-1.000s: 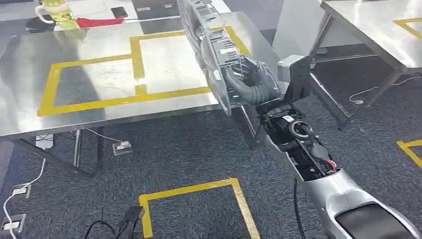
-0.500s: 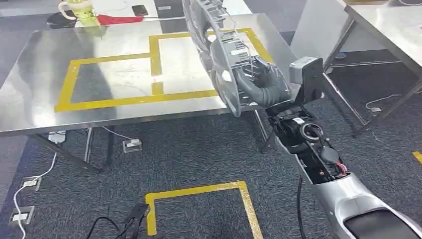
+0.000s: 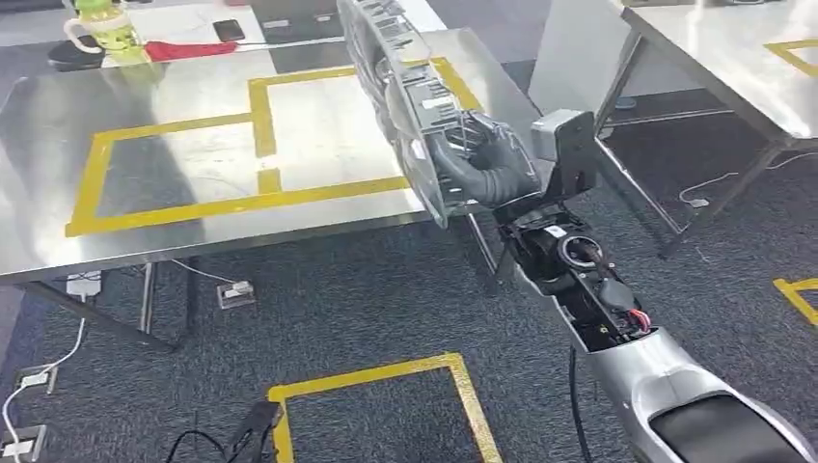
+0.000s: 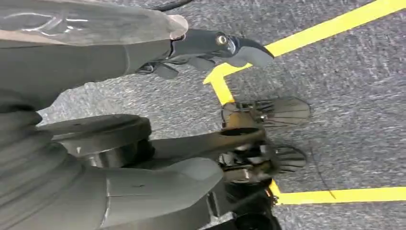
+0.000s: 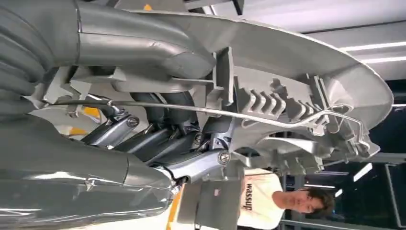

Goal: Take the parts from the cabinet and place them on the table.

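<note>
My right hand (image 3: 485, 164) grips a long grey moulded plastic part (image 3: 391, 82) by its lower end. The part stands nearly upright on its edge over the right end of the steel table (image 3: 174, 164), above the right yellow-taped rectangle (image 3: 333, 121). In the right wrist view the dark fingers (image 5: 158, 136) curl into the ribbed back of the part (image 5: 297, 62), which carries a thin wire rod (image 5: 215, 112). My left hand (image 4: 191, 43) hangs over the carpet with its fingers stretched out and nothing in them.
A green mug (image 3: 101, 24), a red cloth (image 3: 188, 48) and a phone (image 3: 230, 29) lie beyond the table's far edge. A second steel table (image 3: 733, 68) stands to the right. Floor sockets (image 3: 236, 287) and cables lie under the table. A person (image 5: 268, 201) stands beyond the part.
The whole scene shifted slightly right in the picture and then back left, so the camera moved. My right hand keeps its hold on the part, in much the same place over the table's right end.
</note>
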Controlling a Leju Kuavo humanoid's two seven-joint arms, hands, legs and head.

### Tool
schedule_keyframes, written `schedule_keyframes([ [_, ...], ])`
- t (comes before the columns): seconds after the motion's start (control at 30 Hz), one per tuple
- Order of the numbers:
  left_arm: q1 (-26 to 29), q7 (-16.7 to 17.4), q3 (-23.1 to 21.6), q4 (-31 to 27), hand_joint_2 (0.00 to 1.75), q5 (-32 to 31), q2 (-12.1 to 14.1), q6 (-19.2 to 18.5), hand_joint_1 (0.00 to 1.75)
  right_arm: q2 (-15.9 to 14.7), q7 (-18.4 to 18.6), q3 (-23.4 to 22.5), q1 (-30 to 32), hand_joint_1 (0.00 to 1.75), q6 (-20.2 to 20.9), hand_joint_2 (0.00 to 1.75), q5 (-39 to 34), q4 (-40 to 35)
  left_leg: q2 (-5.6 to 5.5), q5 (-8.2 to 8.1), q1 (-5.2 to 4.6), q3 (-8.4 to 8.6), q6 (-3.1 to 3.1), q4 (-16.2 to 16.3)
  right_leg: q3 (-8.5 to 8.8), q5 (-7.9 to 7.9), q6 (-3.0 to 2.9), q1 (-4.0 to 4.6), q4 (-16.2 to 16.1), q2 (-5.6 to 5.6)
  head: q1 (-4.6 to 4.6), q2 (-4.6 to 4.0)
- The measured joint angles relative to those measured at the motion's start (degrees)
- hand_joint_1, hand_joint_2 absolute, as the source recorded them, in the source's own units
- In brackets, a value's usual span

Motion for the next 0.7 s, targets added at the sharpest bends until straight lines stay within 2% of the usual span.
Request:
schedule_keyframes([
  [0.07,0.05,0.0,0.0,0.0,1.75,0.0,0.0,0.0,0.0,0.0,0.0,0.0,-0.03,1.75,-0.02,1.75,0.0,0.0,-0.06,-0.28,-0.15,-0.07,0.45,0.17,0.18,-0.11,0.53,-0.18,-0.3,-0.06,0.35,0.0],
  [0.1,0.04,0.0,0.0,0.0,1.75,0.0,0.0,0.0,0.0,0.0,0.0,0.0,-0.1,1.75,-0.02,1.75,0.0,0.0,-0.07,-0.16,0.01,0.14,0.76,-0.17,0.26,-0.29,0.93,-0.07,-0.31,-0.06,0.46,0.0],
  [0.13,0.04,0.0,0.0,0.0,1.75,0.02,-0.07,0.0,0.0,0.0,0.0,-0.02,-0.04,1.75,-0.02,1.75,0.0,0.0,-0.03,-0.09,0.32,0.64,1.0,-0.62,0.16,-0.93,1.19,-0.38,0.42,-0.25,0.59,0.0],
  [0.17,0.01,-0.04,0.0,0.0,1.75,0.0,-0.04,-0.02,0.0,0.0,0.0,0.0,-0.12,1.75,0.0,1.75,0.0,0.0,-0.01,-0.24,0.35,0.88,1.36,-0.76,-0.74,-2.42,1.4,-0.21,2.72,-0.45,0.92,0.0],
  [0.23,-0.03,-0.07,0.0,0.0,1.75,0.0,-0.04,-0.07,0.0,0.0,0.0,0.0,-0.07,1.75,0.0,1.75,0.0,0.0,0.04,-0.45,0.29,1.15,1.81,-0.75,-5.22,-6.92,1.76,-0.22,12.21,-0.48,1.57,0.0],
  [0.27,-0.02,-0.07,0.0,0.0,1.75,0.0,-0.04,-0.11,0.0,0.0,0.0,0.02,0.13,1.75,0.02,1.75,0.0,0.04,0.05,-0.56,0.28,1.25,1.95,-0.72,-7.58,-8.46,1.87,-0.22,16.83,-0.48,1.66,0.0],
  [0.3,0.0,-0.07,0.0,0.0,1.75,0.0,-0.07,-0.11,0.0,0.0,0.0,0.02,0.28,1.75,0.02,1.75,0.0,0.09,0.04,-0.66,0.28,1.38,2.03,-0.7,-8.95,-8.5,1.91,-0.23,19.08,-0.5,1.79,0.0],
  [0.33,0.02,-0.07,0.0,0.0,1.75,0.0,-0.09,-0.11,0.0,0.0,0.0,0.02,0.39,1.75,0.02,1.75,0.0,0.11,-0.04,-0.8,0.3,1.58,1.98,-0.68,-8.78,-7.0,1.91,-0.25,18.04,-0.55,1.94,0.0],
  [0.37,0.02,-0.07,0.0,0.0,1.75,0.0,-0.11,-0.11,0.0,0.0,0.0,0.02,0.38,1.75,0.02,1.75,0.0,0.11,-0.14,-0.98,0.33,1.8,1.92,-0.6,-7.44,-4.54,1.84,-0.27,14.63,-0.6,2.18,0.0],
  [0.43,0.01,-0.07,0.0,0.0,1.75,0.0,-0.13,-0.11,0.0,0.0,0.0,0.02,0.3,1.75,0.02,1.75,0.0,0.11,-0.34,-1.53,0.39,2.25,1.51,-0.26,-2.64,1.42,1.55,-0.29,3.75,-0.66,2.47,0.0],
  [0.47,-0.02,-0.09,0.0,0.0,1.75,0.0,-0.13,-0.15,0.0,0.0,-0.02,0.02,0.22,1.75,0.02,1.75,0.0,0.11,-0.38,-1.72,0.16,2.19,1.21,-0.09,-1.39,1.43,1.42,-0.09,1.07,-0.63,2.54,0.0],
  [0.5,-0.05,-0.09,0.0,0.0,1.75,0.0,-0.13,-0.2,0.0,0.04,0.0,0.09,0.06,1.75,0.09,1.75,0.02,0.11,-0.4,-1.78,-0.08,1.86,1.0,0.31,-1.1,1.19,1.12,-0.05,-0.26,-0.57,2.69,0.0],
  [0.6,-0.02,-0.09,-0.02,0.0,1.75,0.02,-0.15,-0.37,0.0,0.07,-0.04,0.07,0.03,1.75,0.02,1.75,0.17,0.13,-0.32,-1.57,-0.03,1.94,0.13,-0.22,-1.32,1.26,0.24,0.07,-0.03,-0.39,2.34,0.0],
  [0.63,-0.06,-0.09,-0.02,0.0,1.75,0.04,-0.07,-0.37,0.0,0.11,-0.02,0.07,0.0,1.75,0.02,1.75,0.2,0.11,-0.28,-2.03,0.0,1.85,-0.18,0.02,-0.62,1.5,-0.2,-0.47,-0.74,-0.43,2.4,0.0],
  [0.67,-0.1,-0.09,-0.04,0.0,1.75,0.02,-0.11,-0.37,0.0,0.13,-0.02,0.07,-0.06,1.75,0.02,1.75,0.2,0.11,-0.05,-3.07,0.03,1.28,-0.54,1.73,-0.38,1.53,-0.33,-0.48,-0.95,-0.48,2.14,0.0],
  [0.7,-0.19,-0.09,-0.04,0.0,1.75,0.02,-0.15,-0.37,0.0,0.15,-0.02,0.07,-0.12,1.75,0.02,1.75,0.2,0.11,-0.04,-5.09,0.09,-0.69,-0.87,5.67,-0.37,1.5,-0.75,-0.55,-0.95,-0.59,1.57,0.0],
])
